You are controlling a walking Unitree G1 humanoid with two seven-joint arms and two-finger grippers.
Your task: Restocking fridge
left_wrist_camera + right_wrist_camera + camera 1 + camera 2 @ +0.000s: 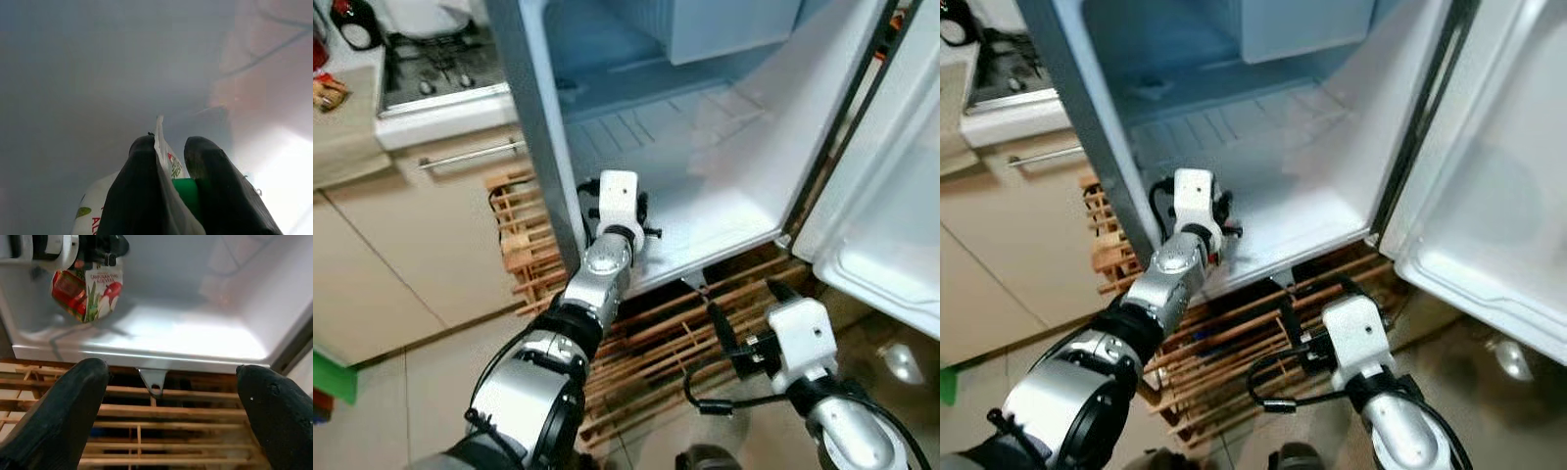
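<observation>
Your right gripper [171, 406] hangs below the fridge [724, 196] floor, fingers spread wide, over the wooden rack [146, 431]. Its wrist view shows you what the head views hide: left gripper [168, 161] clamps a carton [88, 289] just inside the fridge.

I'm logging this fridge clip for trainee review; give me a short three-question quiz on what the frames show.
1. True or false: the left gripper holds a juice carton over the fridge floor.
2. The right gripper jaws are: A) shut on a bottle B) open, nothing held C) shut on the door.
3. What does the fridge stand on?

Key: 1 true; 2 B; 3 a wooden pallet.
</observation>
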